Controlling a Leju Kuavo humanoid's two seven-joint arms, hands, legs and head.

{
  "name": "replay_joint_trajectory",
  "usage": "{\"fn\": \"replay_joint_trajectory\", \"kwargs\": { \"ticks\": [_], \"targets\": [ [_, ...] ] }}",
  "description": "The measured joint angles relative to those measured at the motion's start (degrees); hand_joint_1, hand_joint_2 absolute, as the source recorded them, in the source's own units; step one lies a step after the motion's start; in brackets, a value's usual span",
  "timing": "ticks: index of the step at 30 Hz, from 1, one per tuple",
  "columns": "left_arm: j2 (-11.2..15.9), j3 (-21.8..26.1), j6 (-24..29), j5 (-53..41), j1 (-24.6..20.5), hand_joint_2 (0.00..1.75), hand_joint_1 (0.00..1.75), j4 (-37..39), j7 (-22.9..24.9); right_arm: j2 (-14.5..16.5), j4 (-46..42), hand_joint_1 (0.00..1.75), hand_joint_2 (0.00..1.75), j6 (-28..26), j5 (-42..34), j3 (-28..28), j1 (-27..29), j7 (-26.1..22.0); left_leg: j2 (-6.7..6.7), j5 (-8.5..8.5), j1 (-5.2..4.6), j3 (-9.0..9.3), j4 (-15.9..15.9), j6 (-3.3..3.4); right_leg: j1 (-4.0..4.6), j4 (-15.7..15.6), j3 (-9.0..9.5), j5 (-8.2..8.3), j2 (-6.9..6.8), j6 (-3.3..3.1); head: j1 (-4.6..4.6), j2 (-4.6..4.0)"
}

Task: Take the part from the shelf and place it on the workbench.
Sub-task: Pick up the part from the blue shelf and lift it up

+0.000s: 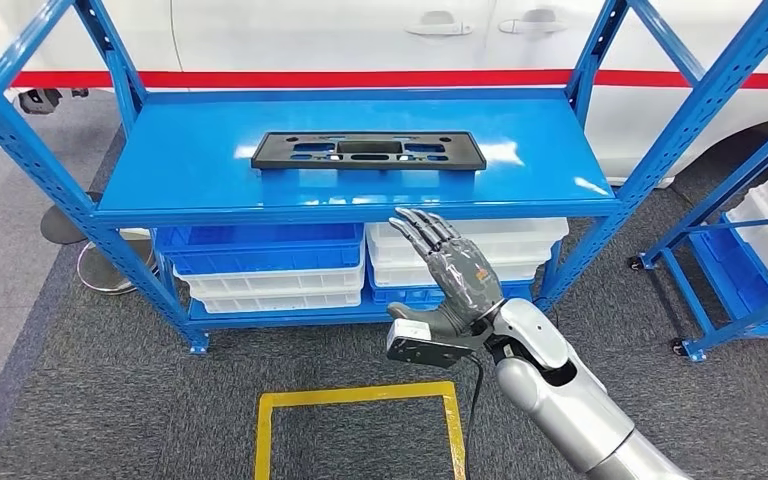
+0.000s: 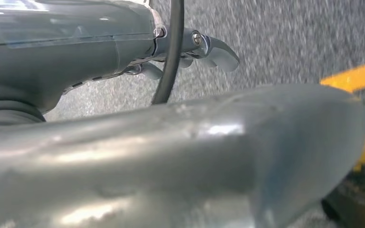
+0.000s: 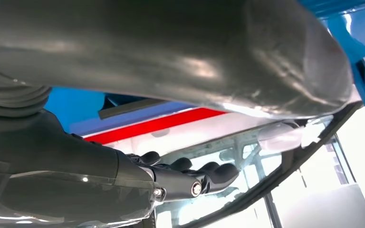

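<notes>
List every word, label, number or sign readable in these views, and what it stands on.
None can be read.
Flat black plastic part on the blue metal shelf: no lettering legible.
White and blue plastic bins below: no labels visible.
White car body with red stripe: no text visible.

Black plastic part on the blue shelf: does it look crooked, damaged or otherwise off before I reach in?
Nothing stands out. The flat black plastic part lies level, square to the blue metal shelf edge, with no visible breakage. The right robot hand holds nothing.
</notes>
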Motion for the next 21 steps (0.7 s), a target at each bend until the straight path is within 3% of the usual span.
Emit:
{"fn": "replay_joint_trajectory", "kwargs": {
  "ticks": [1,2,4,6,8,11,13,15,16,17,19,21],
  "targets": [
    [0.01,0.00,-0.02,0.00,0.04,0.00,0.00,0.00,-0.01,-0.03,0.00,0.00,0.00,0.00,0.01,0.00,0.16,0.01,-0.05,-0.29,-0.08,0.33,0.00,0.05,0.01,1.11,-1.29,0.64,0.00,-0.07,0.00,0.00],
    [0.01,0.00,-0.04,-0.01,0.08,0.00,0.00,0.00,-0.01,-0.06,0.00,0.00,0.00,0.00,0.01,0.00,0.24,0.01,-0.11,-0.62,-0.17,0.79,0.00,0.04,0.05,-0.26,-1.25,2.48,0.00,-0.27,0.00,0.00],
    [-0.03,-0.01,-0.07,-0.03,0.14,0.00,0.00,0.00,-0.02,-0.07,-0.02,0.00,0.00,-0.01,0.02,0.00,0.27,0.01,-0.16,-1.35,-0.32,1.82,-0.02,-0.08,0.38,-7.44,1.32,7.47,-0.04,-1.12,0.00,0.00],
    [-0.13,-0.03,-0.08,-0.04,0.05,0.00,0.00,0.00,-0.04,-0.07,-0.07,0.00,0.00,-0.02,0.02,0.00,0.27,0.03,-0.21,-2.00,-0.47,2.36,-0.04,-0.50,0.88,-13.33,3.77,9.68,-0.22,-1.97,-0.01,0.00],
    [-0.19,-0.04,-0.08,-0.04,-0.05,0.00,0.00,0.00,-0.07,-0.07,-0.23,0.00,0.00,-0.02,0.02,0.00,0.27,0.05,-0.18,-2.39,-0.48,2.62,-0.29,-1.13,1.20,-14.74,4.40,9.21,-0.25,-2.36,-0.01,0.00],
    [-0.19,-0.04,-0.05,-0.05,-0.10,0.00,0.00,0.00,-0.09,-0.16,-0.65,0.00,0.00,-0.06,0.04,0.00,0.37,0.07,0.08,-3.30,-0.55,3.02,0.48,-2.03,0.69,-16.09,5.98,8.95,-0.11,-2.83,-0.02,0.00],
    [-0.14,-0.05,0.01,-0.08,-0.15,0.00,0.00,0.00,-0.11,-0.22,-0.81,0.00,0.00,-0.09,0.05,0.00,0.46,0.08,0.12,-5.56,-0.41,0.47,5.90,-2.45,0.46,-16.77,7.24,8.52,-0.16,-3.18,-0.01,0.00],
    [-0.09,-0.07,0.05,-0.13,-0.10,0.00,0.00,0.00,-0.12,-0.27,-0.84,0.00,0.00,-0.09,0.06,0.00,0.75,0.08,0.12,-7.84,-0.25,-4.28,13.46,-2.77,0.44,-16.79,8.04,7.77,-0.18,-3.32,-0.02,0.00],
    [-0.09,-0.08,0.05,-0.18,0.02,0.00,0.00,0.00,-0.12,-0.30,-0.84,0.00,0.00,-0.09,0.06,0.00,0.97,0.08,0.12,-7.61,-0.16,-5.93,15.35,-2.90,0.43,-16.76,8.51,7.33,-0.14,-3.29,-0.02,0.00],
    [-0.09,-0.08,0.05,-0.23,0.12,0.00,0.00,0.00,-0.12,-0.32,-0.85,0.00,0.00,-0.09,0.06,0.00,1.14,0.08,0.13,-6.10,-0.07,-6.49,14.93,-3.00,0.40,-16.72,9.08,6.85,-0.07,-3.21,-0.02,0.00],
    [-0.06,-0.09,0.05,-0.30,0.25,0.00,0.00,0.02,-0.11,-0.36,-0.92,0.00,0.00,-0.10,0.06,0.00,1.31,0.09,0.14,-0.77,0.13,-4.72,8.37,-3.05,0.32,-16.51,10.31,5.71,0.07,-2.83,-0.02,0.00],
    [0.02,-0.10,0.05,-0.32,0.24,0.00,0.00,0.07,-0.10,-0.41,-1.07,0.00,0.00,-0.12,0.07,0.00,1.34,0.12,0.08,1.95,0.04,-2.22,2.20,-2.71,0.46,-16.21,11.00,4.64,0.17,-2.16,-0.02,0.00]
  ]
}}
